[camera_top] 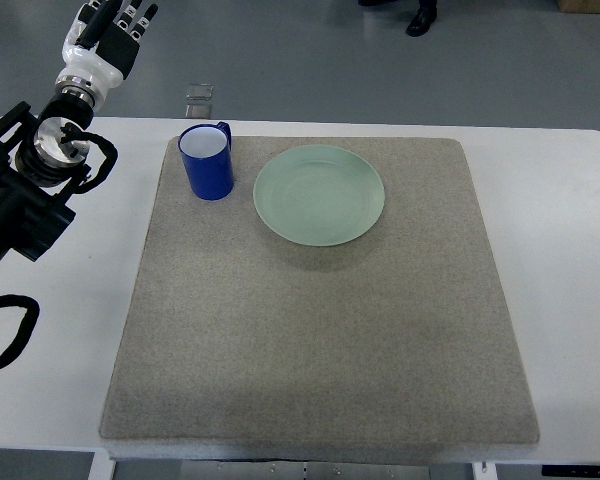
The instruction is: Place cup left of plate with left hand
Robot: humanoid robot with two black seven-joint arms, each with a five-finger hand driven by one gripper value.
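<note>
A blue cup (207, 161) with a white inside stands upright on the grey mat (320, 320), just left of the pale green plate (319, 194). A small gap separates cup and plate. My left hand (112, 25) is raised at the top left corner, beyond the table's far edge and well away from the cup. Its fingers are spread and hold nothing. The left arm (40, 170) runs in from the left edge. The right arm does not show.
The mat lies on a white table (580, 250). A black cable (10, 335) loops at the lower left. A small metal floor plate (199, 97) sits behind the table. A person's shoe (420, 20) shows at the top edge.
</note>
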